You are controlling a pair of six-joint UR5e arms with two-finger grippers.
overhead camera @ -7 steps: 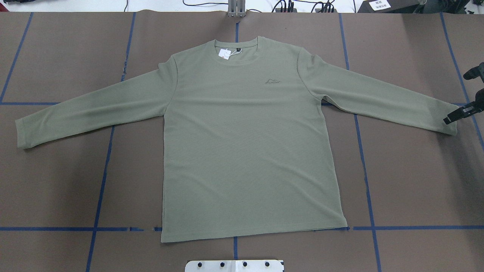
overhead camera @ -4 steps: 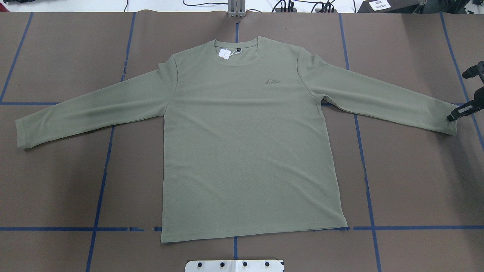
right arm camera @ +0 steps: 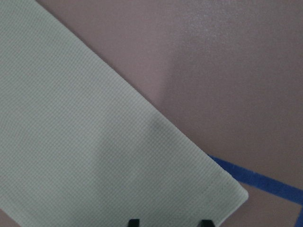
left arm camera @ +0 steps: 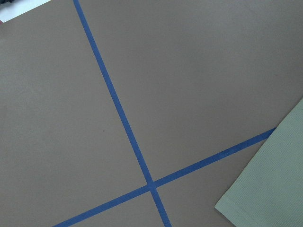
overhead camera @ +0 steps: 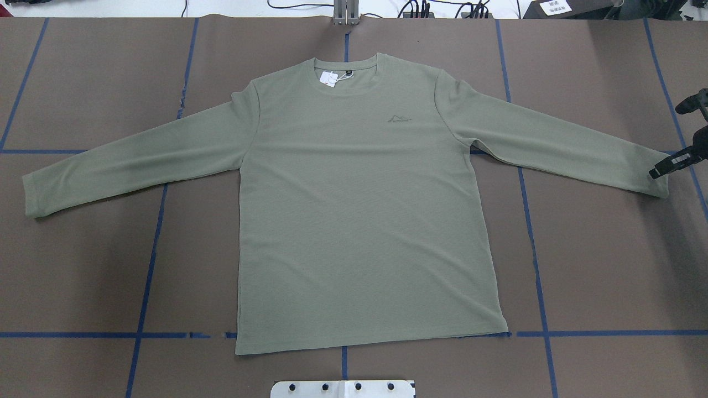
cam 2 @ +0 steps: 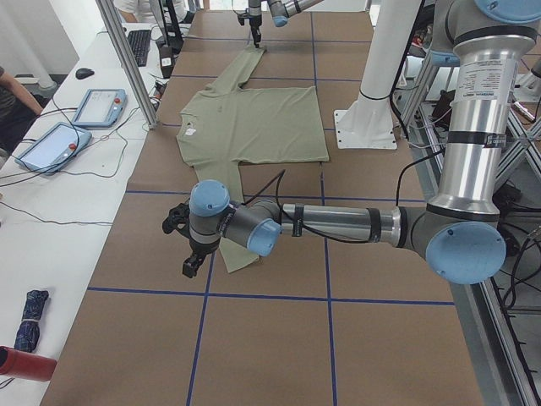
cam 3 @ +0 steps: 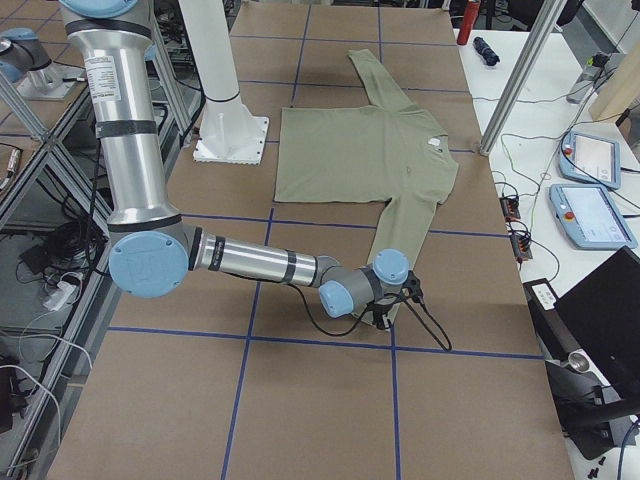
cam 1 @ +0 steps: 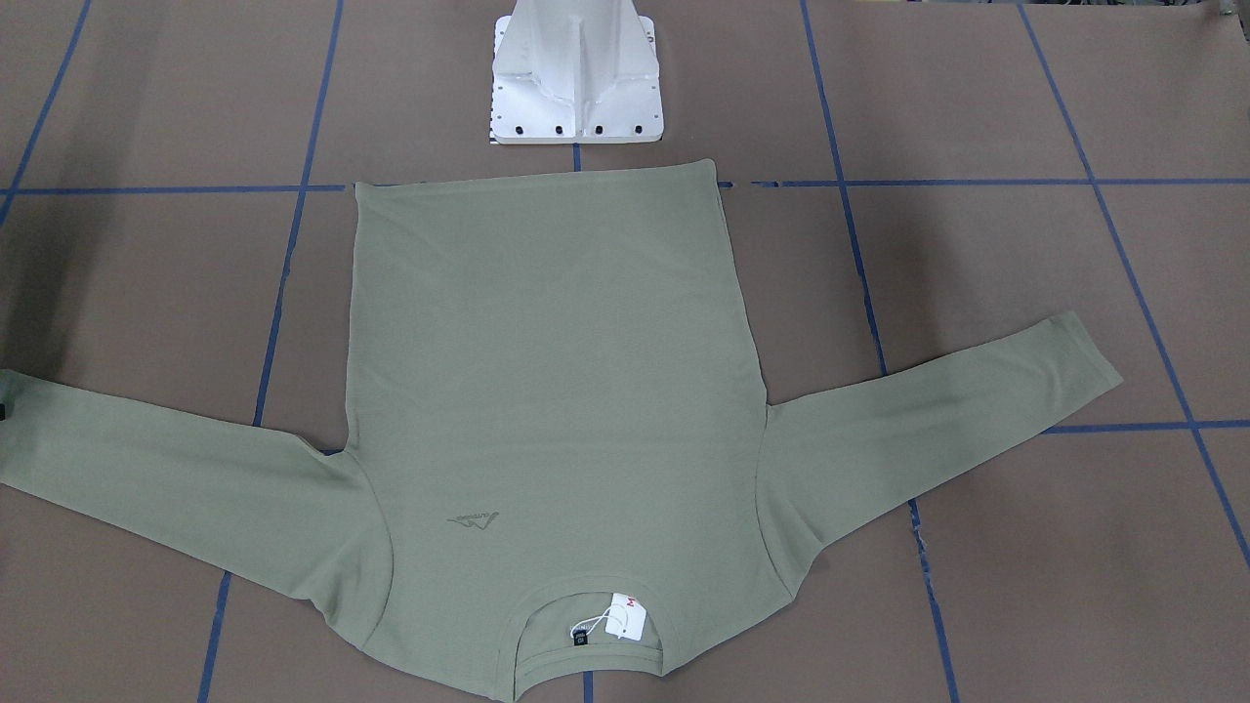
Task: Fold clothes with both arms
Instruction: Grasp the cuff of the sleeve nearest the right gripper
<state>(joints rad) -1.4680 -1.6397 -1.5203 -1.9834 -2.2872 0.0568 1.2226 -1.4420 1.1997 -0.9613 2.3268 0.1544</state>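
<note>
The clothes are one olive-green long-sleeved shirt (overhead camera: 359,221) lying flat, front up, with both sleeves spread and a white hang tag (overhead camera: 329,79) at the neck. My right gripper (overhead camera: 658,172) is down at the right sleeve's cuff (overhead camera: 655,179). In the right wrist view its two fingertips (right arm camera: 134,222) stand apart over the cuff's cloth, so it is open. My left gripper (cam 2: 189,266) is raised beside the left sleeve's cuff (cam 2: 241,258), and I cannot tell if it is open or shut. The left wrist view catches only that cuff's corner (left arm camera: 270,194).
The white pedestal base (cam 1: 576,88) stands just behind the shirt's hem. Blue tape lines (overhead camera: 149,260) cross the brown table cover. A side bench along the table carries tablets (cam 2: 97,107), cables and a red bottle (cam 2: 25,364). A person's arm (cam 2: 10,89) shows beside that bench.
My right gripper has shifted a little around the right cuff, first outward, then back. The shirt has not moved.
</note>
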